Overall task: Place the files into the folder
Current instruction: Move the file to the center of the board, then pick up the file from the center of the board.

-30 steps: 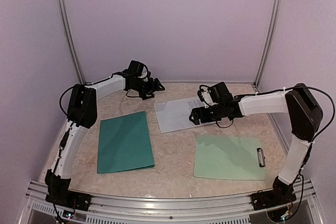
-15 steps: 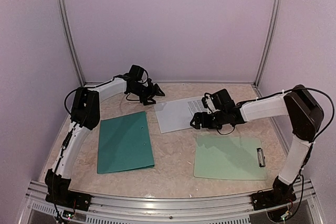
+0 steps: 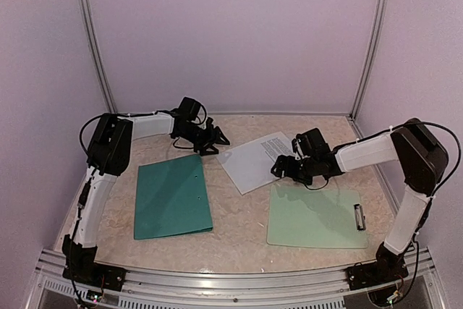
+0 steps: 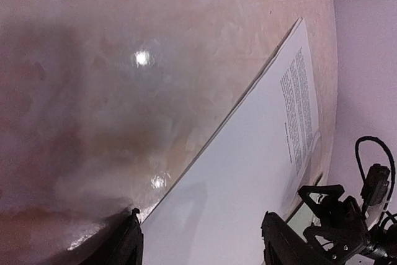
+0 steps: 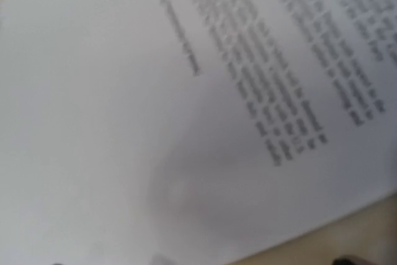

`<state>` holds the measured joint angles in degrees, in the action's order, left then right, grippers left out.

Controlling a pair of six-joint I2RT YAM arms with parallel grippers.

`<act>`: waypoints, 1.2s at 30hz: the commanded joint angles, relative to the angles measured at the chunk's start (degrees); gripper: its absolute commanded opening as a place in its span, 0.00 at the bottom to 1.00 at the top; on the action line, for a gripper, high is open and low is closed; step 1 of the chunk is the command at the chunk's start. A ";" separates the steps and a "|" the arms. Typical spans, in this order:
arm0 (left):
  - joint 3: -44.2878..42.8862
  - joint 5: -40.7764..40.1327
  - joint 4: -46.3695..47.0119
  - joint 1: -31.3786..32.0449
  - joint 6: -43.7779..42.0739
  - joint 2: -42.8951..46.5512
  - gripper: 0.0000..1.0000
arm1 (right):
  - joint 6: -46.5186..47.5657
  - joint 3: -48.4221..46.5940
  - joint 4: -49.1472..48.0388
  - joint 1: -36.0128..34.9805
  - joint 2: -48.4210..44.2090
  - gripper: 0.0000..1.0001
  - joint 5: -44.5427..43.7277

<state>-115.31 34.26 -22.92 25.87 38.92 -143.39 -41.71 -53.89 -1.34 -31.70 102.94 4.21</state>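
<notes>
The files [image 3: 255, 159] are a stack of white printed sheets lying askew on the table, between the two grippers. The dark teal folder [image 3: 172, 195] lies closed and flat at the left. My left gripper [image 3: 215, 140] is low at the files' far-left edge. Its jaws stand open in the left wrist view [image 4: 201, 243], with the files [image 4: 248, 172] just ahead of them. My right gripper [image 3: 283, 168] is down on the files' right side. Its wrist view shows only blurred paper [image 5: 155, 91] very close, and its fingers are hidden.
A pale mint clipboard [image 3: 315, 216] with a metal clip [image 3: 359, 216] lies at the right front, just nearer the front than the right gripper. Purple walls and metal posts [image 3: 98, 70] enclose the table [image 3: 239, 233]. A metal rail [image 3: 231, 276] runs along the near edge.
The files have turned and slid nearer, one corner now pointing at the table's middle. The right gripper moved right and nearer with them. The left gripper came down towards the files' left edge.
</notes>
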 commanded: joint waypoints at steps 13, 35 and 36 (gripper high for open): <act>12.03 -3.71 -1.10 0.50 -2.33 7.89 0.65 | -16.36 10.72 -15.08 5.25 -0.87 0.91 2.05; -10.86 1.98 -14.90 1.01 -4.82 -7.87 0.59 | -35.31 11.08 -32.18 4.87 8.69 0.89 11.82; -10.12 1.89 -14.89 1.10 -4.77 -7.58 0.58 | -34.38 10.06 -31.04 4.89 9.14 0.89 12.28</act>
<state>-128.27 35.81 -33.61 25.82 34.41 -149.49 -76.14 -42.57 -38.30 -26.83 108.09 13.37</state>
